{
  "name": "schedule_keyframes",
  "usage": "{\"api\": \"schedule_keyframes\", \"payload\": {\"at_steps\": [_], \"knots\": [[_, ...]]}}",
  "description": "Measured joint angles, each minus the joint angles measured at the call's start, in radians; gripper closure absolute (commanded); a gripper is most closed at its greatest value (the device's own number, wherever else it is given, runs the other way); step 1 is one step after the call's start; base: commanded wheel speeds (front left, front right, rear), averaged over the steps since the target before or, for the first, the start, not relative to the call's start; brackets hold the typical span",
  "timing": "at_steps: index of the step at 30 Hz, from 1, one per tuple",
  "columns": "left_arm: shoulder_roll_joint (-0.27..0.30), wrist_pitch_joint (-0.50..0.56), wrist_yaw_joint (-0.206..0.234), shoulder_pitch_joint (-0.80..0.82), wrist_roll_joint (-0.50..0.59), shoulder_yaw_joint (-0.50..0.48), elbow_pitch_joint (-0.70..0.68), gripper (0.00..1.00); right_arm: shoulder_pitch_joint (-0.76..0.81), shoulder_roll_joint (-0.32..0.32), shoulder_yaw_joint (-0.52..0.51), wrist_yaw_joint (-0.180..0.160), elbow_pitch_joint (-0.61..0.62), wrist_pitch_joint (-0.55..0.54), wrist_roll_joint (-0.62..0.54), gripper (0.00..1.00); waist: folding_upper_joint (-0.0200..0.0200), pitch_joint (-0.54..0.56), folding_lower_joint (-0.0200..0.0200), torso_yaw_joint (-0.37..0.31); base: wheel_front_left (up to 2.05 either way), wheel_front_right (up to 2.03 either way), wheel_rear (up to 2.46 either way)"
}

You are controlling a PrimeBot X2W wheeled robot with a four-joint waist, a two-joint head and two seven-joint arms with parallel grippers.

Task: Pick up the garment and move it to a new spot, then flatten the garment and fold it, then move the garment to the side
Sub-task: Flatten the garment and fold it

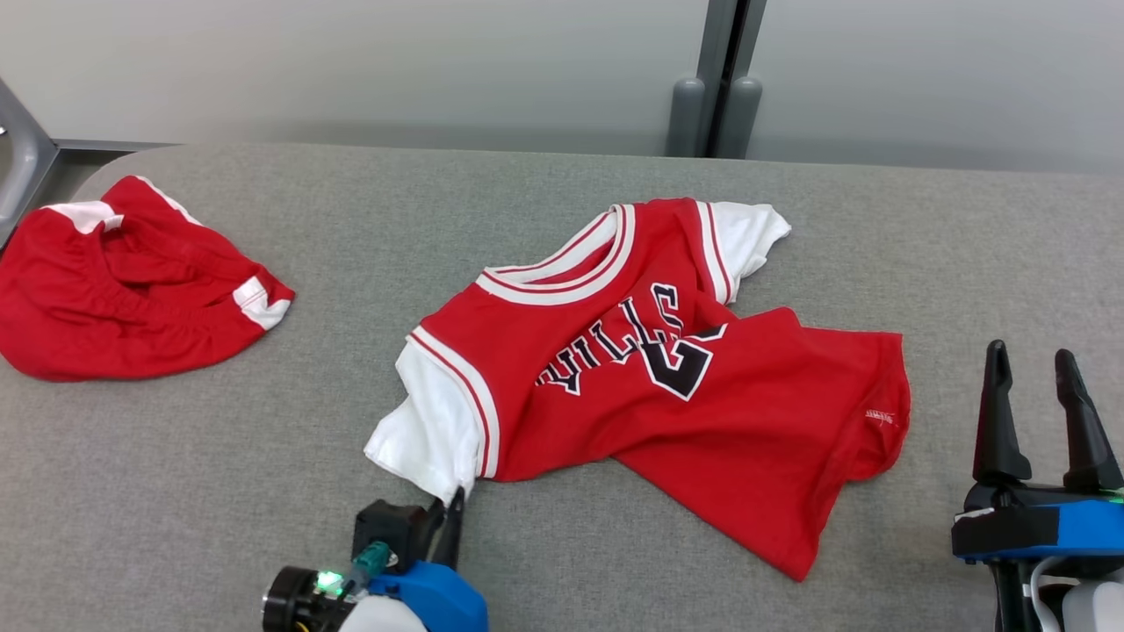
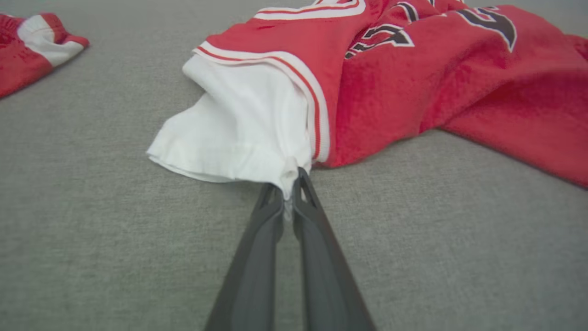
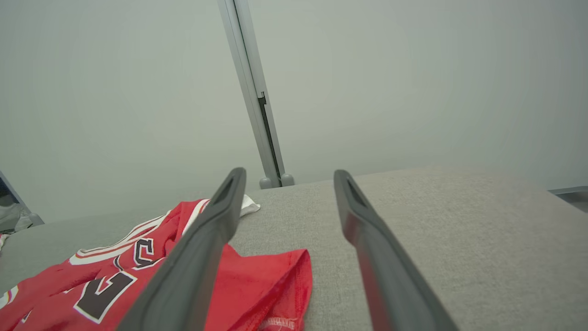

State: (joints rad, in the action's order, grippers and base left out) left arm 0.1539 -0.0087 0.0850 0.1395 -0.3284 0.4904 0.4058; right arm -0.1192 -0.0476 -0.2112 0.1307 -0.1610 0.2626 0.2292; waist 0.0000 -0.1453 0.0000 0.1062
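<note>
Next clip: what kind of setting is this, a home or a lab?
Probably a lab or test cell: a grey fabric-covered table, plain pale wall panels joined by a metal post, with a red jersey and a second red garment laid out.

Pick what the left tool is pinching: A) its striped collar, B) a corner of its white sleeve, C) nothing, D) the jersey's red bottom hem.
B: in the left wrist view the left tool is shut on a bunched corner of the white sleeve of the jersey.
</note>
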Motion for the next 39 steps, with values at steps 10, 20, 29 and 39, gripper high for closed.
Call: {"api": "schedule_keyframes", "payload": {"at_steps": [10,20,29,39], "knots": [[-0.017,-0.025,-0.014,-0.008,-0.012,0.017,0.017,0.0,0.0,0.0,-0.006,0.0,-0.009,0.0,-0.007,0.0,0.0,0.01,0.0,-0.024,0.0,0.0,0.0],[0.006,-0.043,0.03,0.013,0.008,0.008,-0.14,0.0,0.012,0.0,-0.011,0.0,-0.016,0.0,-0.002,0.0,0.0,0.044,0.0,-0.014,0.0,0.0,0.0],[0.036,-0.032,0.074,0.007,0.011,-0.025,-0.316,0.0,0.022,0.0,-0.041,0.0,-0.053,-0.014,-0.012,0.0,0.0,0.059,-0.0001,-0.013,0.0,0.0,0.0],[0.051,-0.079,0.106,-0.013,-0.008,-0.069,-0.288,0.0,0.001,0.0,-0.064,0.0,-0.156,-0.176,-0.111,0.0,0.0,0.038,0.0001,0.001,0.0,0.0,0.0]]}}
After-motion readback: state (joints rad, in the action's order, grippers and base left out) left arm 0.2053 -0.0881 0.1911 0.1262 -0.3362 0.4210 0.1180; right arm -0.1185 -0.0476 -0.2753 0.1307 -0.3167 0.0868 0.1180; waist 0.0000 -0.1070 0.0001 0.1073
